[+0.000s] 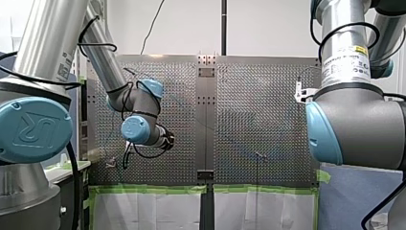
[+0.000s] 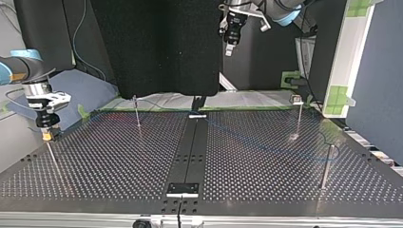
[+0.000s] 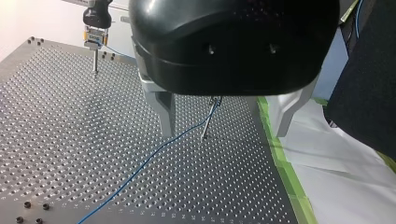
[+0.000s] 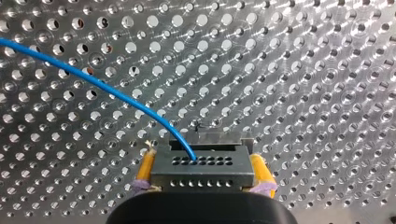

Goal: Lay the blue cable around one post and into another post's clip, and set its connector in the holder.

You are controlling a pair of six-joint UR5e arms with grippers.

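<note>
My right gripper (image 4: pixel 202 157) has yellow pads and is shut on a grey connector (image 4: pixel 201 176). The blue cable (image 4: pixel 93 83) leaves the connector's top face and curves away over the perforated plate. In the top view this gripper (image 2: pixel 46 129) sits at the left, just above a thin post (image 2: pixel 53 159). My left gripper (image 3: pixel 224 130) is open and hangs well above the table with nothing between its fingers. Ahead of it stands a thin post (image 3: pixel 208 116), and the blue cable (image 3: pixel 149 156) runs across the plate up to it. In the top view my left gripper (image 2: pixel 229 46) is high at the back.
More thin posts (image 2: pixel 138 114) (image 2: pixel 298 116) (image 2: pixel 325 166) stand on the plate. Two small blocks (image 2: pixel 182 189) (image 2: pixel 197 115) sit on the dark centre strip. Green tape and white sheeting (image 3: pixel 327 168) border the plate's edge.
</note>
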